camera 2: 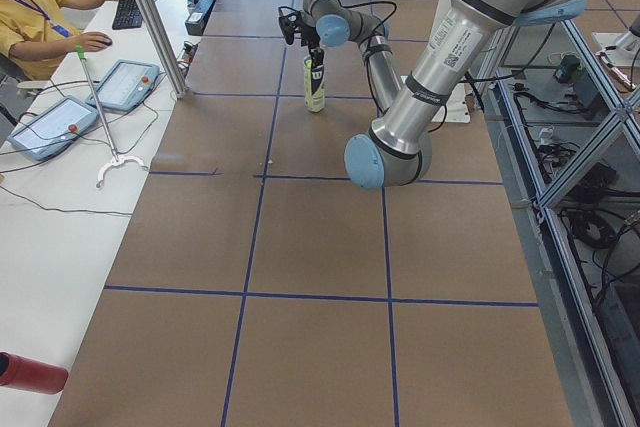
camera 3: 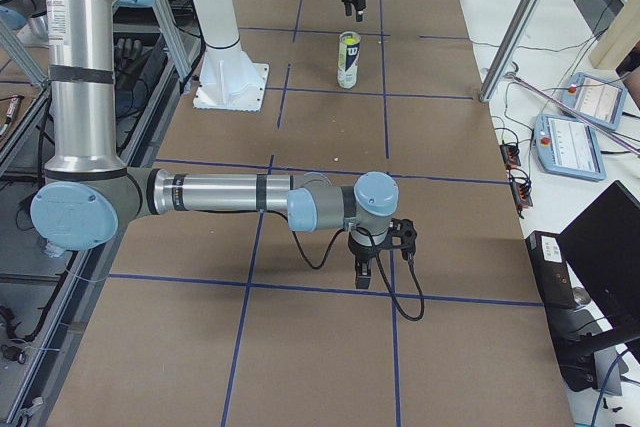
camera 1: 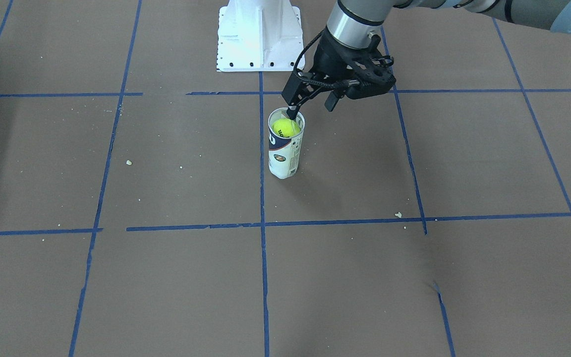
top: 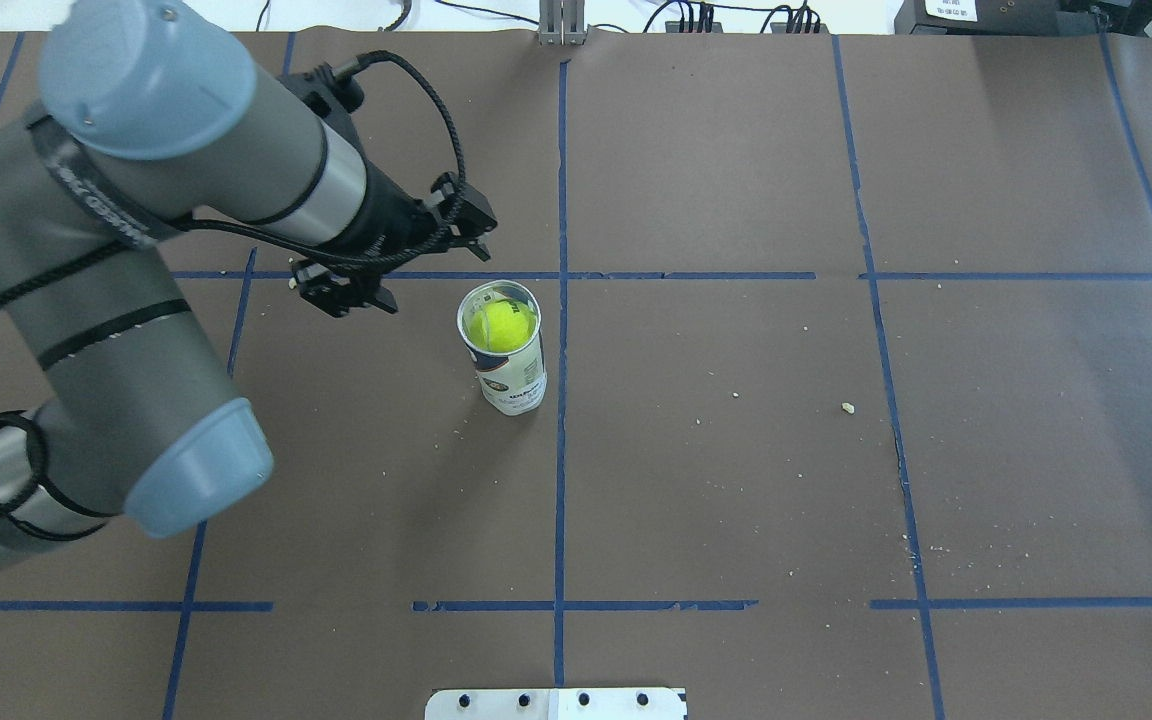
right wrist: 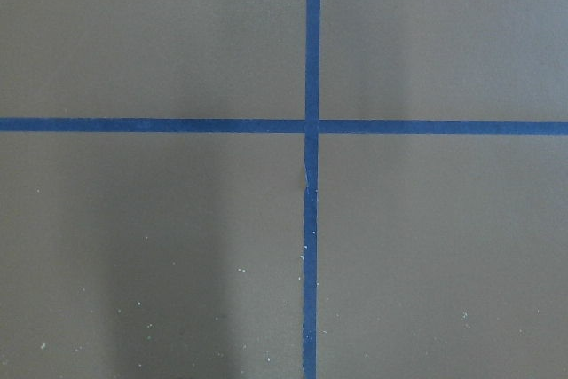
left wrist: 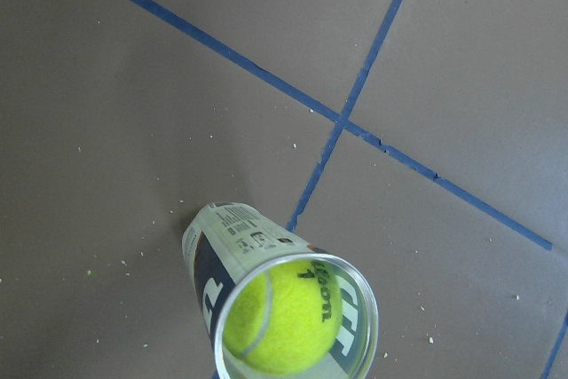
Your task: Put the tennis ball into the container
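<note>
Task looks essentially done: the small fuzzy neon yellow-green tennis ball (top: pixel 502 325) sits inside the tall clear plastic tube container with the white and navy label (top: pixel 513 385), just below the open rim. The tube stands upright on the brown paper-covered table with the blue tape grid (top: pixel 736 450). Judged remaining: only pulling the arm clear. In the overhead view, left to right: the left black two-finger gripper (top: pixel 428 272) comes first, jaws spread wide with nothing between them. The tube and ball are just beside it to the right and apart from it. The front-facing view puts one fingertip over the tube rim, but the overhead view shows a gap, so that reads as line-of-sight overlap, not contact. The left wrist camera looks down into the tube mouth, ball filling most of it. The right gripper (camera 3: pixel 380 257) is well apart from the tube, hanging low over bare table. Its jaws are spread wide open.
</note>
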Action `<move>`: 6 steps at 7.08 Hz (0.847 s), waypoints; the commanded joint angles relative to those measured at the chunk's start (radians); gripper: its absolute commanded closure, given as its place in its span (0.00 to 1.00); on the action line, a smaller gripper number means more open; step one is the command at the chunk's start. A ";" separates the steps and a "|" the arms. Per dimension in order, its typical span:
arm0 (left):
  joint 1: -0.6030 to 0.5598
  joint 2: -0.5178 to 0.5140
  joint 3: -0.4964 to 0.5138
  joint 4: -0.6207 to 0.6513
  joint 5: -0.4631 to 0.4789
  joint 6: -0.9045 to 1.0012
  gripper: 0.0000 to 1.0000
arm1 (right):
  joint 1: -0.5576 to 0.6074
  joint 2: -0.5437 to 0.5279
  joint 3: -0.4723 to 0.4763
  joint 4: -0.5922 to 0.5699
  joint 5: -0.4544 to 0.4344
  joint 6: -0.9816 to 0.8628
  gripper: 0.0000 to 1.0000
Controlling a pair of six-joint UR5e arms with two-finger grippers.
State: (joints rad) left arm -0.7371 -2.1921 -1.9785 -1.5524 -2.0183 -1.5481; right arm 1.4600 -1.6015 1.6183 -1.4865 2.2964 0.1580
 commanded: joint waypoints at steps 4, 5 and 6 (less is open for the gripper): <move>-0.560 0.590 0.128 -0.129 -0.157 1.246 0.00 | 0.000 0.000 0.000 0.000 0.000 0.000 0.00; -0.702 0.624 0.309 -0.202 -0.221 1.449 0.00 | 0.000 0.000 0.000 0.000 0.000 0.000 0.00; -0.837 0.614 0.463 -0.233 -0.315 1.619 0.00 | 0.000 0.000 0.000 0.000 0.000 0.000 0.00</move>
State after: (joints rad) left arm -1.4013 -1.5991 -1.7093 -1.7262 -2.2372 -0.1735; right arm 1.4604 -1.6015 1.6183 -1.4865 2.2964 0.1580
